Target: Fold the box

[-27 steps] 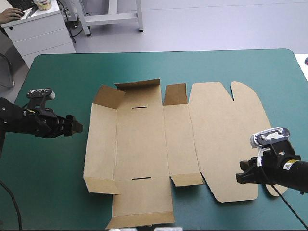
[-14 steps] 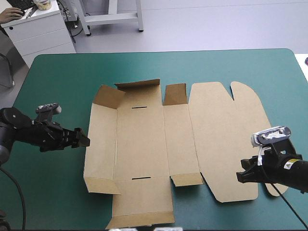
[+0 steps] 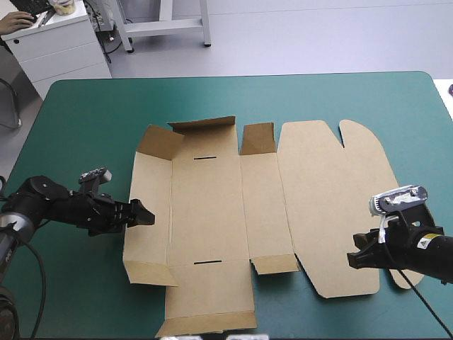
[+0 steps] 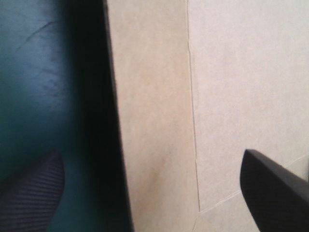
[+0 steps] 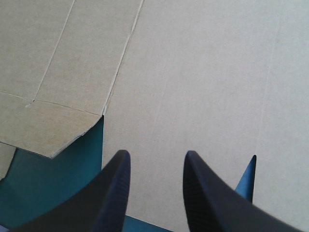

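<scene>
The brown box (image 3: 212,212) lies spread out mid-table, its rounded lid panel (image 3: 333,198) flat to the right. Small flaps at its far left corner (image 3: 161,142) and far edge (image 3: 204,125) stand partly raised. My left gripper (image 3: 147,217) is low at the box's left edge. In the left wrist view that edge (image 4: 145,106) runs between the fingers of the open left gripper (image 4: 150,153), one finger over the cover and one over the board. My right gripper (image 3: 352,261) hovers at the lid's near right corner, its fingers (image 5: 118,169) a little apart over the board (image 5: 203,72).
The teal-green cover (image 3: 78,120) shows around the box on the left, far and right sides. The box's near flap (image 3: 209,319) reaches almost to the table's near edge. A notch in the lid's edge (image 5: 246,179) shows cover beside the right fingers.
My left arm has moved right and toward the near side, bringing its gripper from over bare cover to the box's left edge. The right arm and the box have not moved.
</scene>
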